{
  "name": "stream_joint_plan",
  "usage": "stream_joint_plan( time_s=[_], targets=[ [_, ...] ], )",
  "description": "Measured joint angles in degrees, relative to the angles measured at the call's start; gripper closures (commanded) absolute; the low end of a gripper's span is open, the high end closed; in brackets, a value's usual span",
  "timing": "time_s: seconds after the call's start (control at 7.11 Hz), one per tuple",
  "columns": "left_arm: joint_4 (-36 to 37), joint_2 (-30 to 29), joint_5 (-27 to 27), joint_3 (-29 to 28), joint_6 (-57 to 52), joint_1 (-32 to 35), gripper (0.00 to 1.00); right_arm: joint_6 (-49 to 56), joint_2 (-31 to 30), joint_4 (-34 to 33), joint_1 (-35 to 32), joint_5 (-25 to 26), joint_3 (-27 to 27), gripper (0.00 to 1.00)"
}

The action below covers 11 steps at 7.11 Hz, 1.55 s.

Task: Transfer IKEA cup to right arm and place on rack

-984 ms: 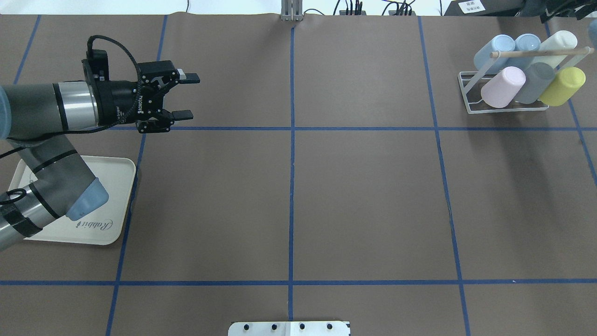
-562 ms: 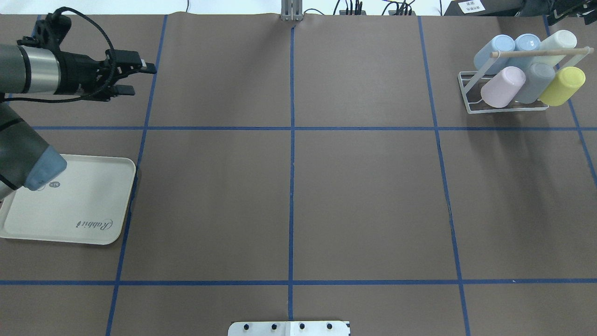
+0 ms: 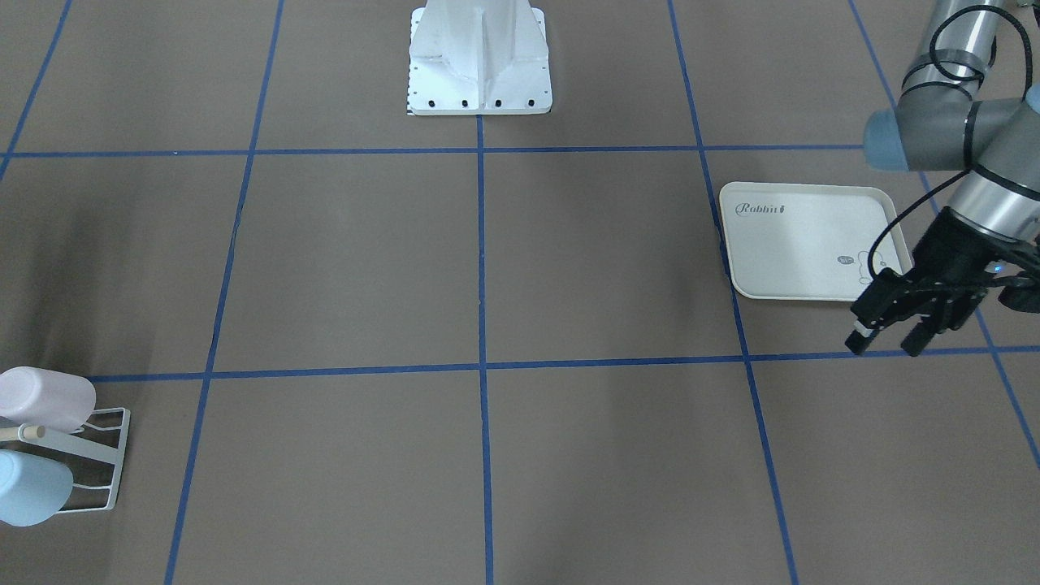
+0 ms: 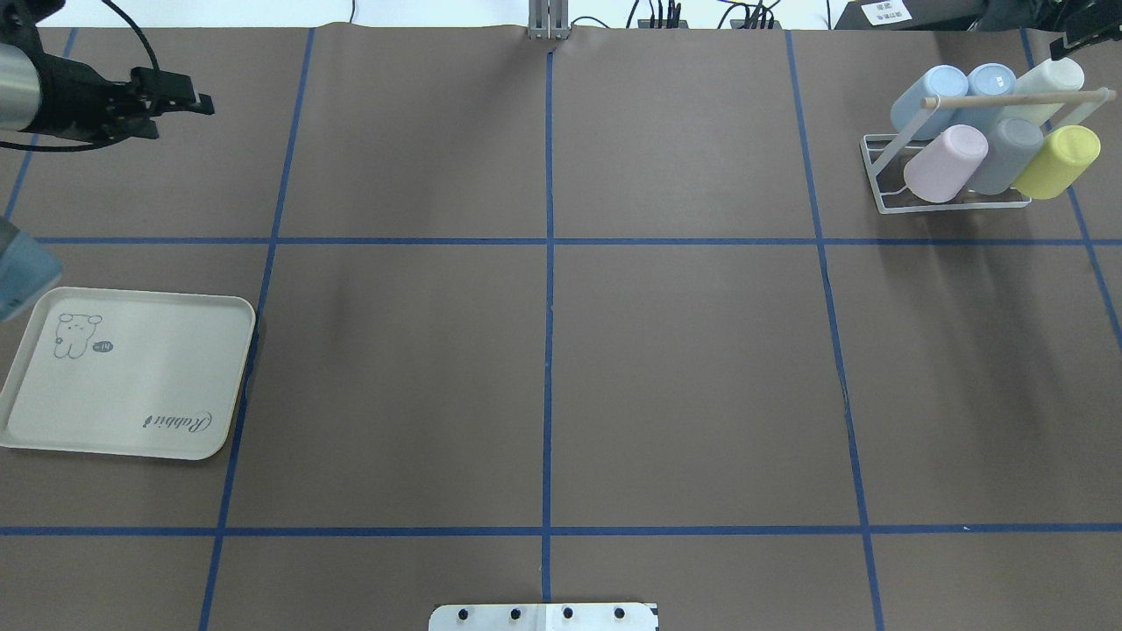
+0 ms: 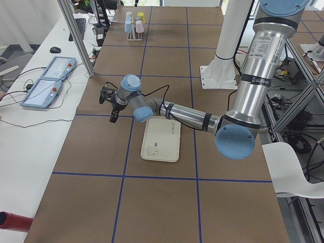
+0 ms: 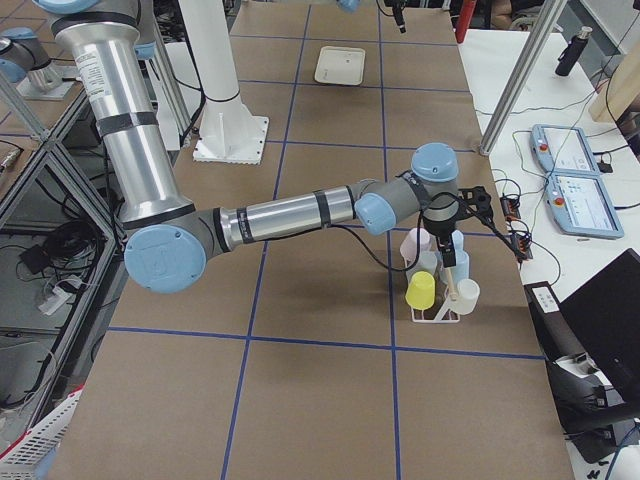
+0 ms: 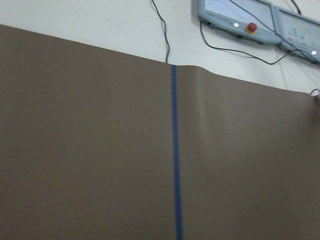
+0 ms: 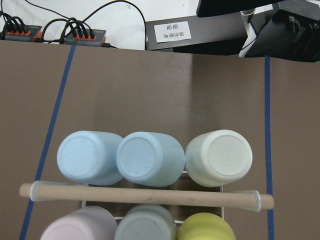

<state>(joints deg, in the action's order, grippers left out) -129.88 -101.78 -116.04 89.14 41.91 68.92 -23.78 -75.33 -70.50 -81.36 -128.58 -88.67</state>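
Over at the far left, the left gripper (image 3: 883, 345) is hanging above the brown table (image 4: 543, 350) with its fingers (image 3: 855, 340) spread apart and nothing between them. The cream tray (image 4: 131, 386) is lying nearer the robot, well apart from it. At the far right, six cups (image 4: 945, 163) are leaning on the white rack (image 4: 955, 207) under its wooden dowel (image 4: 1008, 99). The right gripper (image 6: 448, 228) is hovering over them, and its fingers are standing wide apart.

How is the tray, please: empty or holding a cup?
Empty. Overhead, the tray shows only its printed drawing and lettering, and nothing stands on its visible surface in the front view either.
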Motion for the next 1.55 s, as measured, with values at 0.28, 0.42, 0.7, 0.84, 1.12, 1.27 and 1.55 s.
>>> stream_joint_plan(
  time_s=[0.28,0.42,0.7,0.84,1.12,1.27,1.55],
  targets=[
    [10.4,3.6,-1.7,0.0,-20.9,5.1,0.00,0.3,-5.0,-0.1,-1.2,-0.9,-2.2,0.01],
    [16.4,4.3,-5.8,-0.1,-26.6,7.5,0.00,0.5,-7.4,-0.3,-2.6,-2.9,-2.5,0.01],
    [26.3,5.0,-15.1,-0.2,-34.6,13.9,0.00,2.3,-10.5,-1.5,-4.2,-6.3,-2.6,0.01],
    [30.4,5.2,-17.1,-0.1,-39.9,16.0,0.00,4.8,-10.9,-3.9,-4.2,-6.7,-2.8,0.00],
    [33.5,6.1,-18.1,-0.1,-45.3,17.6,0.00,10.5,-11.1,-9.4,-4.1,-5.6,-3.2,0.01],
    [33.7,6.8,-18.4,0.3,-45.8,18.0,0.00,11.6,-11.3,-10.6,-3.8,-4.4,-3.6,0.00],
    [33.6,8.3,-18.5,2.1,-45.6,18.7,0.00,12.1,-13.4,-11.0,-3.6,-3.6,-5.5,0.00]
  ],
)
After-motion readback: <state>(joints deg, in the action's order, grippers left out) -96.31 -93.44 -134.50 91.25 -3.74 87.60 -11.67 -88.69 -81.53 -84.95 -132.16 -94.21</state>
